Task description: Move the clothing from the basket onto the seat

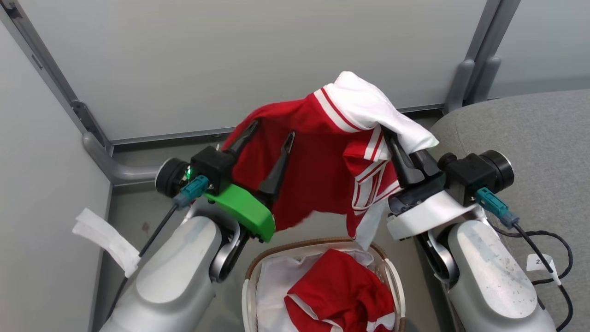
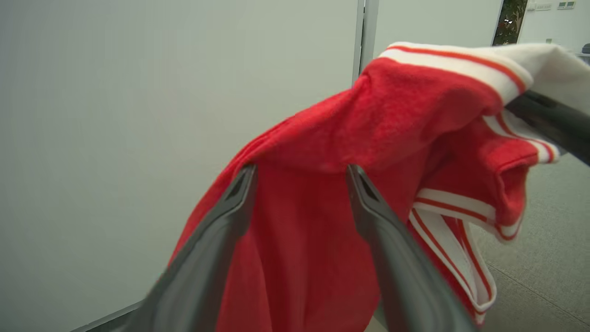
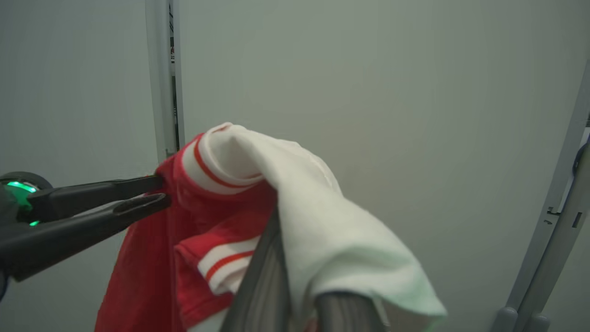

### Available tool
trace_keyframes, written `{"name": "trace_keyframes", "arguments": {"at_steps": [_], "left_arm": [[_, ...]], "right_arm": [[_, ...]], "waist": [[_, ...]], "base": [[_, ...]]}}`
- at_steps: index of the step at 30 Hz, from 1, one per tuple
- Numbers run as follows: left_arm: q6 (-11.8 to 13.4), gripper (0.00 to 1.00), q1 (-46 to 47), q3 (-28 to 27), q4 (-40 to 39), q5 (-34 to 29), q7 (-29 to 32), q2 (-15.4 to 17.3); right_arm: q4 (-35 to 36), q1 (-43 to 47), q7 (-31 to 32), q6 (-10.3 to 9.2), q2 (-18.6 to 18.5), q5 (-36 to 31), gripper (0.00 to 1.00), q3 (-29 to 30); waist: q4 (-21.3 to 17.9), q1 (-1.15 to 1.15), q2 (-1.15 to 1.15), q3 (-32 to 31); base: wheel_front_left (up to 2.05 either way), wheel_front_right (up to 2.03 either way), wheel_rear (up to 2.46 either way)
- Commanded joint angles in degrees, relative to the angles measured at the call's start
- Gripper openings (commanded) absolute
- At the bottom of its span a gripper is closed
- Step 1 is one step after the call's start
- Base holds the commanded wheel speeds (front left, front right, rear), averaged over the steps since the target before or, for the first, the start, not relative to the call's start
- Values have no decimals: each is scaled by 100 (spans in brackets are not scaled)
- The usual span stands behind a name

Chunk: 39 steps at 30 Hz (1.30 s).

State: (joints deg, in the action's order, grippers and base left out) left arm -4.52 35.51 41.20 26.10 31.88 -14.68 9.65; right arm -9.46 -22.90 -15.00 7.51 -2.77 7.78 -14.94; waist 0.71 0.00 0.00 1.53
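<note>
Head view: a red garment (image 1: 313, 152) with white trim hangs above the basket (image 1: 247, 295), strung between both grippers. The left gripper (image 1: 273, 129) is spread wide, with fabric draped over its tips. On the right gripper (image 1: 404, 150) white cloth buries the tips, which are closed on it. A second garment (image 1: 336, 286) lies in the basket, and the sofa (image 1: 530, 124) is on the right.

Left wrist view: the parted fingers (image 2: 216, 230) reach under a red fold.

Right wrist view: white cloth covers the fingers (image 3: 262, 276).

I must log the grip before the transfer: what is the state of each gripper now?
Left gripper: open, the raised red garment draped over its fingertips.
Right gripper: closed on the white part of that garment.
</note>
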Motion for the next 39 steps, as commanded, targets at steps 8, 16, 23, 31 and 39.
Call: {"name": "trace_keyframes", "arguments": {"at_steps": [8,16,23,31,39], "left_arm": [[32,100,-661,-136,63,-6,-54,-89],[-68,100,-1070,-414,-152,-180,-47,-221],[-140,100,-1262,-583,-232,-420,-48,-283],[-197,100,-1294,-739,-285,-663,-48,-398],[-251,100,-1213,-745,-324,-844,-48,-503]], "right_arm": [[147,58,-28,-4,-20,-182,0,322],[172,36,-28,-4,-22,-330,0,598],[243,-102,-28,-4,-22,-444,0,819],[344,-156,-28,-5,-21,-580,0,1035],[448,-99,-28,-5,-19,-695,0,1336]], "waist": [[-59,0,0,125],[-153,0,0,228],[-454,0,0,383],[-1203,0,0,603],[-1961,0,0,805]], "base": [[0,0,0],[0,0,0],[0,0,0],[0,0,0],[0,0,0]]}}
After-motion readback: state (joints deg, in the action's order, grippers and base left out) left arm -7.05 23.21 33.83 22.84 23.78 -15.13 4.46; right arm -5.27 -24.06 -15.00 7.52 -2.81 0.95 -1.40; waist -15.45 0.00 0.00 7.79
